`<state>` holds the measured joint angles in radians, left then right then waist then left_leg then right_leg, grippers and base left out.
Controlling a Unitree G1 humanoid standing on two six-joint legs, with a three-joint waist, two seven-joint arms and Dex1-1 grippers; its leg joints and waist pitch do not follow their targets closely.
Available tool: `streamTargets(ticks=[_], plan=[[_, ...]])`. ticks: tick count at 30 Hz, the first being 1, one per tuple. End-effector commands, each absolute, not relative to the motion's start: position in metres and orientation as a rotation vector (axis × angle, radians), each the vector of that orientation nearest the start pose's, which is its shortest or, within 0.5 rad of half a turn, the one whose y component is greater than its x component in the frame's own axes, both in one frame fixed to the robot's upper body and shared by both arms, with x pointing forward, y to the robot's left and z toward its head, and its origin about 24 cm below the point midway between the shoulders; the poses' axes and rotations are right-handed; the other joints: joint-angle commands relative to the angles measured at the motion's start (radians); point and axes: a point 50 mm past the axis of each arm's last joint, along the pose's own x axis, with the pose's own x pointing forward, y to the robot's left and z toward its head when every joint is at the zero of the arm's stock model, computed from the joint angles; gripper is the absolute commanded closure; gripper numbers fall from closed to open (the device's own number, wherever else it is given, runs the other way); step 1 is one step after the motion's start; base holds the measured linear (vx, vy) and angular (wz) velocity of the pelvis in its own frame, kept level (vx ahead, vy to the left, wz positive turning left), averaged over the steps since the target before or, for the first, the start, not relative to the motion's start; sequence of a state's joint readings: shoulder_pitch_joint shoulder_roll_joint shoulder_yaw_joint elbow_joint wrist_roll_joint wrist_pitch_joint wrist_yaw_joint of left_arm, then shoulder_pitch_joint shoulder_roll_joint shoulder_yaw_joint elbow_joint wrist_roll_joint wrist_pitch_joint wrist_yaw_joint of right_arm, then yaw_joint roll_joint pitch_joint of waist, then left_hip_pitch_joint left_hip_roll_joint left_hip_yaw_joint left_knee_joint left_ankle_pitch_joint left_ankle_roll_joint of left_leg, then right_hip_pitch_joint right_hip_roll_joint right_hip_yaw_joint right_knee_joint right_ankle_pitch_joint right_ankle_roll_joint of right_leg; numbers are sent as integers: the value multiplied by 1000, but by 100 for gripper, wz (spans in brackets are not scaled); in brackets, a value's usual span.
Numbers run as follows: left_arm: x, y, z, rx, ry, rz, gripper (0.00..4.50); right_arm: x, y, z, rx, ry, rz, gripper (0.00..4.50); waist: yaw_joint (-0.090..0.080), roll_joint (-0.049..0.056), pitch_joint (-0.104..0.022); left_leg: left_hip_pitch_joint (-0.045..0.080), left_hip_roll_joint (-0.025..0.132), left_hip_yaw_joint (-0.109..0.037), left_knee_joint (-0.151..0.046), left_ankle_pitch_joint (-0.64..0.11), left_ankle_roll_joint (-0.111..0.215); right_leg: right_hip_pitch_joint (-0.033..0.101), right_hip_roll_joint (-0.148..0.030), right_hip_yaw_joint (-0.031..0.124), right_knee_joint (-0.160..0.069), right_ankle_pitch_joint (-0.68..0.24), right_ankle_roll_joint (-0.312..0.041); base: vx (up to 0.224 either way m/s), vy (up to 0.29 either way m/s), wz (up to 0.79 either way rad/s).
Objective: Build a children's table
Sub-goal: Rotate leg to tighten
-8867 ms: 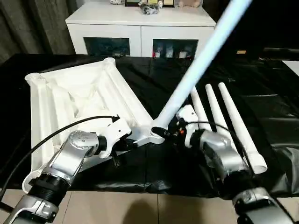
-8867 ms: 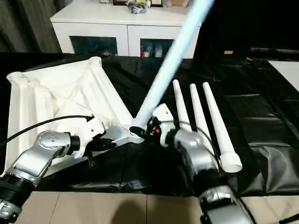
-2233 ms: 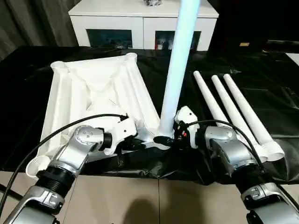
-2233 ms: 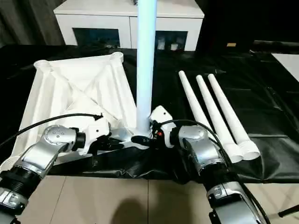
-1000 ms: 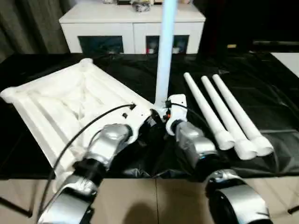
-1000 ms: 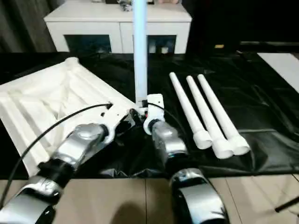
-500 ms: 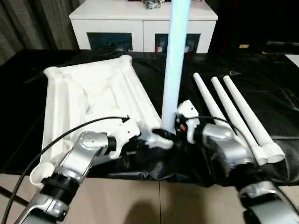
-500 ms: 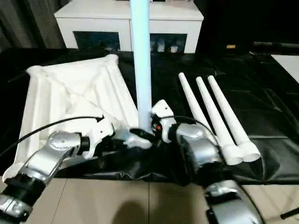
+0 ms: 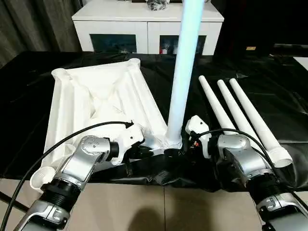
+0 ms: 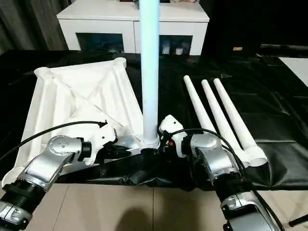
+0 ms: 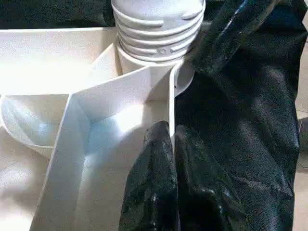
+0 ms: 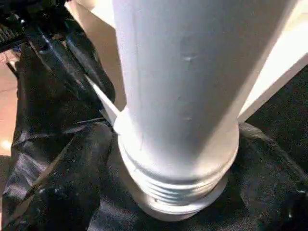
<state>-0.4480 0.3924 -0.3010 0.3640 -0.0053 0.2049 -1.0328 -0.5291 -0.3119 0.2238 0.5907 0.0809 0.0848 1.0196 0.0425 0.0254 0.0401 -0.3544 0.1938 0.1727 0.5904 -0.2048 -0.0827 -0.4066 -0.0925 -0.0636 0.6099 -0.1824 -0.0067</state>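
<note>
The white tabletop [image 9: 96,96] lies upside down on the black-covered table, ribs facing up. One white leg [image 9: 183,72] stands upright in the near right corner socket [image 9: 172,142], its threaded base [image 11: 159,24] at the socket's mouth. My left gripper [image 9: 147,152] is shut on the thin rim wall [image 11: 163,91] of the tabletop just beside that socket. My right gripper [image 9: 185,146] reaches in from the other side, with a black finger [image 12: 72,178] against the base of the leg [image 12: 183,96], jaws open around it. Three more legs [image 9: 240,115] lie side by side to the right.
A white cabinet [image 9: 144,24] with glass doors stands behind the table. The black cover [image 9: 269,72] is wrinkled and hangs over the near edge, with tiled floor [image 9: 159,207] below. Dark curtains [image 9: 33,24] hang at the back left.
The view has stayed about the same. The leg stays upright at the near right corner socket, and my left gripper keeps its hold, but the right one has opened.
</note>
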Motion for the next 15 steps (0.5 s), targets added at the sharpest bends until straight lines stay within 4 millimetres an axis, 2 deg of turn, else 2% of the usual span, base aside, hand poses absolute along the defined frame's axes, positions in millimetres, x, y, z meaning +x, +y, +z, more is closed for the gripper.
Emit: streamTargets(ticks=[1,8,14,15], plan=[[296,130,42,381,419,-1219,450,316,-129,42,-214,337,1132,66,0,-10,-54,-4,29,-1,-71,-178,68,52,-44,40,-72,-202,-237,0,0,0],[296,131,42,382,423,-1225,450,317,-127,49,-154,293,1138,66,0,-8,-55,-3,30,-2,-71,-178,68,52,-43,39,-70,-185,-244,0,0,0],[296,133,42,385,429,-1226,450,315,-127,45,-161,306,1144,112,0,-9,-55,-4,30,-1,-71,-175,67,53,-44,40,-71,-184,-245,0,0,0],[296,133,42,386,429,-1225,450,315,-127,44,-164,309,1141,133,0,-9,-54,-4,29,-1,-71,-176,67,53,-44,40,-71,-186,-245,0,0,0]])
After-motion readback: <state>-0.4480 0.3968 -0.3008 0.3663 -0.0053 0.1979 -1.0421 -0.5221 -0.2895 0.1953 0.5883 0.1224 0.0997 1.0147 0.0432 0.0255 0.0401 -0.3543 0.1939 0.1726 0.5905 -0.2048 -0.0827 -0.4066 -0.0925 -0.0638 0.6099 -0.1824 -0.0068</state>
